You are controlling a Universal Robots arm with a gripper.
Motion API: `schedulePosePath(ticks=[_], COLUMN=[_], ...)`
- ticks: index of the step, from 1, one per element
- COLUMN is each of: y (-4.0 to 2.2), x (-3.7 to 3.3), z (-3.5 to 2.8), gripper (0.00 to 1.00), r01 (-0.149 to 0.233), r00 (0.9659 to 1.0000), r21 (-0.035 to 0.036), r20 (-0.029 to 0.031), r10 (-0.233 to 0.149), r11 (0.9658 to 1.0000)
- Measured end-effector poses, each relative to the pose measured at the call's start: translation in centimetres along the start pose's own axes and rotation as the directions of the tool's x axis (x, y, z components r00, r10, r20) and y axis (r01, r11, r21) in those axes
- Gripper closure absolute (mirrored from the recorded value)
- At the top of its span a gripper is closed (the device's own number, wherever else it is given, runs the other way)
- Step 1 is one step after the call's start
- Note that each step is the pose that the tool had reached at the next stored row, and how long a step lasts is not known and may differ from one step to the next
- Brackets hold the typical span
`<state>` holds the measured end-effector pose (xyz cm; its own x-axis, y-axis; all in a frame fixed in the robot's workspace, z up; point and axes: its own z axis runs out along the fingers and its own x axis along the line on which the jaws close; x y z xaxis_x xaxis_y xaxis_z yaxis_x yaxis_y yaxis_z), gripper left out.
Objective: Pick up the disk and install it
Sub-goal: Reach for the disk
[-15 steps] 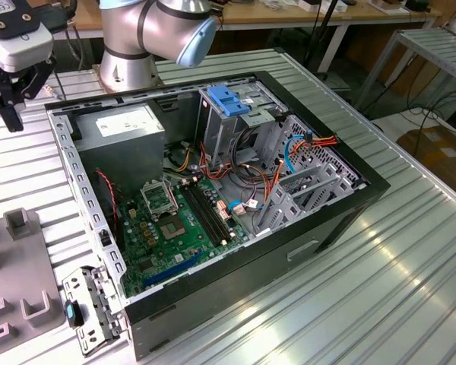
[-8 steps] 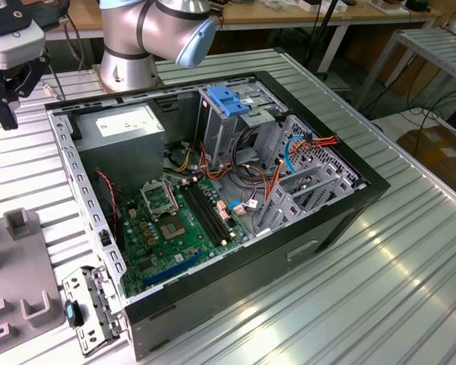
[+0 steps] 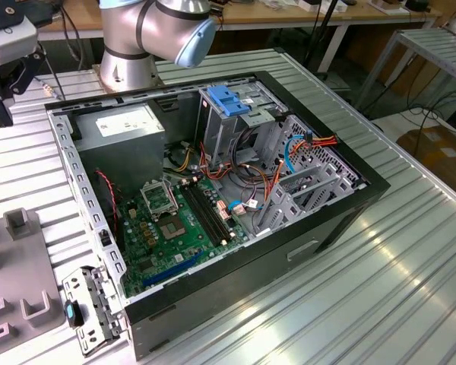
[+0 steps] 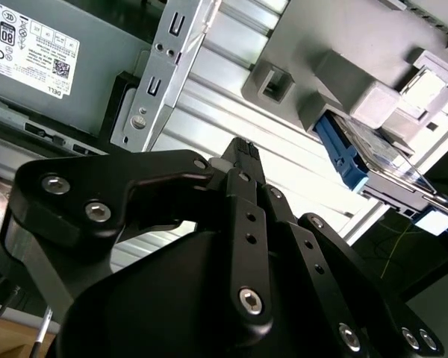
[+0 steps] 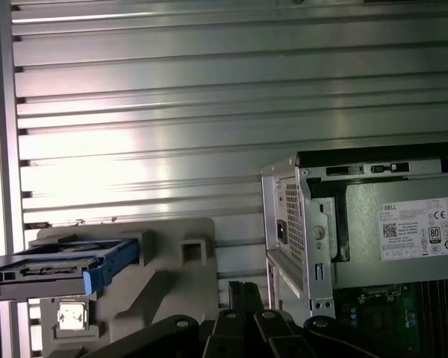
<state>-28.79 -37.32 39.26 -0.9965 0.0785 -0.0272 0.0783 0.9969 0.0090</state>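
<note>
Disk (image 5: pixel 56 266) sat on the grey fixture (image 5: pixel 164 298) in the first wrist view, well apart from the computer case (image 5: pixel 299 224). Second wrist view: I noted the gripper (image 4: pixel 243 149) closed on nothing, clear of the disk. Exterior view: gripper at upper left of frame.

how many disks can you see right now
1. The disk rests on the grey holder beside the computer case, seen in both wrist views. Others may be hidden inside the case's drive cage.

Bright glare across ribbed table (image 5: pixel 134 160)
</note>
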Motion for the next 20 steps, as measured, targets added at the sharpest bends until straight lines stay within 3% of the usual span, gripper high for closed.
schedulePosePath(ticks=[4, 8, 20], y=[0.27, 0.37, 0.57], x=[0.33, 1.47, 3.42], z=[-0.01, -0.04, -0.09], gripper=[0.89, 0.89, 0.89], r01=[-0.001, -0.001, -0.001], r00=[1.0, 1.0, 1.0], r21=[0.0, 0.0, 0.0], r20=[0.0, 0.0, 0.0], r10=[0.001, 0.001, 0.001], r11=[1.0, 1.0, 1.0])
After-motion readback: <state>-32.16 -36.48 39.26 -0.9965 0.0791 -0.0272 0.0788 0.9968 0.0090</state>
